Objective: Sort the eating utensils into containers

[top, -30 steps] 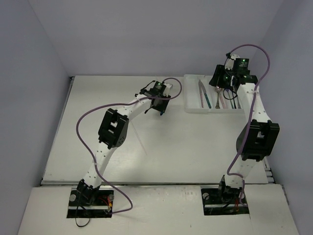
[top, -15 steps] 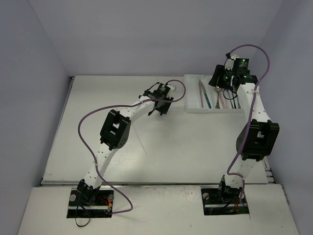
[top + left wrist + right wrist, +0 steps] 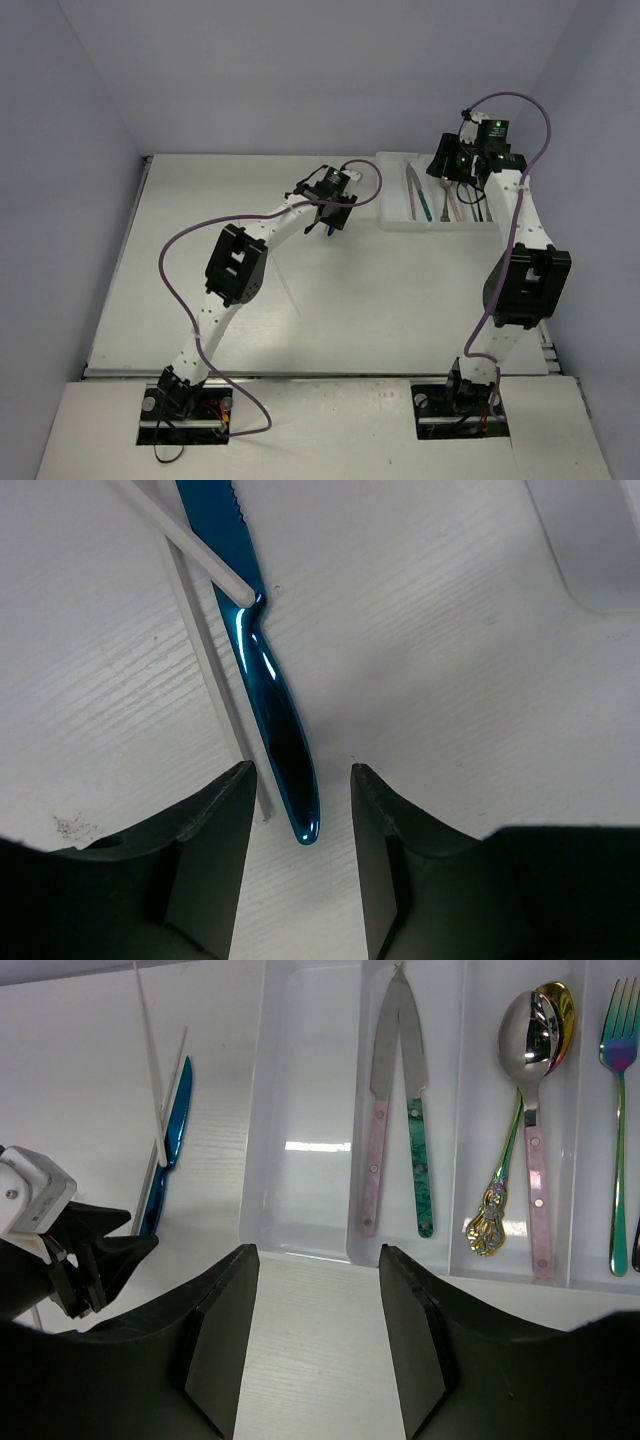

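Tabletop [image 3: 450,680] holds the unsorted blue knife [image 3: 262,670] and pale sticks [image 3: 207,660], your left hand [image 3: 300,780] spread empty astride the knife's handle end, while your tray [image 3: 300,1190] already contains knives [image 3: 378,1150], spoons [image 3: 533,1110] and a fork [image 3: 620,1130].

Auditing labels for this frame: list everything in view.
table: 1, white, under everything
tray: 1, white, compartmented, far right of table
pink-handled knife: 1, silver blade, tray's second compartment
green-handled knife: 1, silver blade, same compartment
pink-handled spoon: 1, silver bowl, third compartment
gold spoon: 1, same compartment
fork: 1, iridescent, fourth compartment
blue knife: 1, on table left of tray
pale sticks: 2, white, one beside blue knife, one ending on it
arms: 2, white and black, purple cables
left gripper: black, open, straddling blue knife's handle end
right gripper: black, open, empty, above tray's near edge
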